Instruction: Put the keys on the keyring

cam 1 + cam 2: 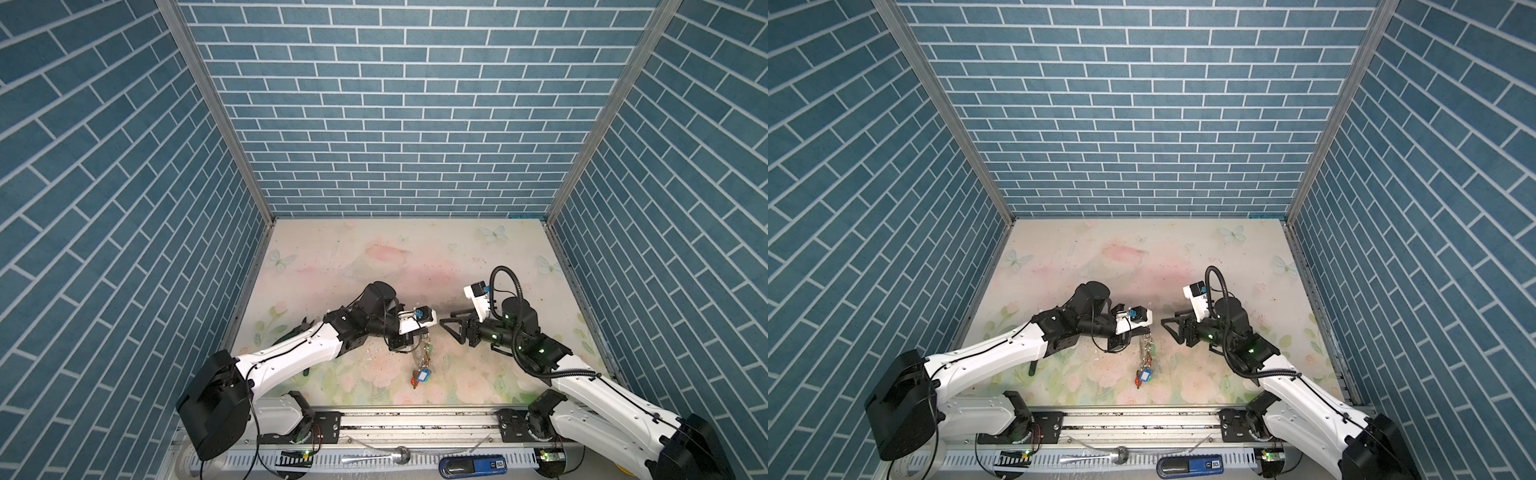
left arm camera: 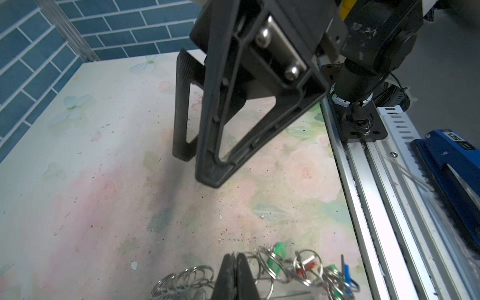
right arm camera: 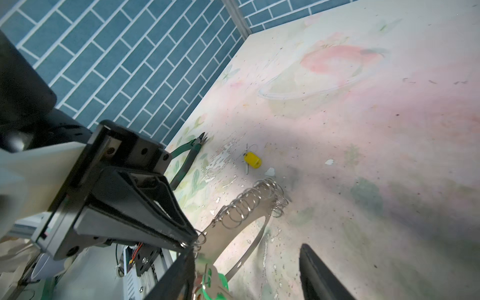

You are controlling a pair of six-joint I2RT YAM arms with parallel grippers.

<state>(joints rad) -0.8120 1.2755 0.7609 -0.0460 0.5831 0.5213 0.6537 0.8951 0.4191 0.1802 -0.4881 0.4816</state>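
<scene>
My left gripper (image 1: 422,332) is shut on the keyring (image 1: 424,347) and holds it up off the table. It is a flat hoop (image 3: 228,233) edged with a chain of silver rings (image 2: 187,280). Keys with green (image 2: 279,250), red (image 2: 304,270) and blue (image 2: 346,275) tags dangle from it (image 1: 1144,374). Just to its right, my right gripper (image 1: 451,330) points at the hoop with its jaws apart, touching nothing. A key with a yellow tag (image 3: 252,159) lies loose on the table beyond the hoop. The top views do not show it.
Green-handled cutters (image 3: 187,158) lie near the left wall, under my left arm (image 1: 307,371). A faint oval is printed further back on the flowered table (image 1: 415,257). A spoon (image 1: 378,457) and a blue device (image 1: 473,464) sit on the front rail.
</scene>
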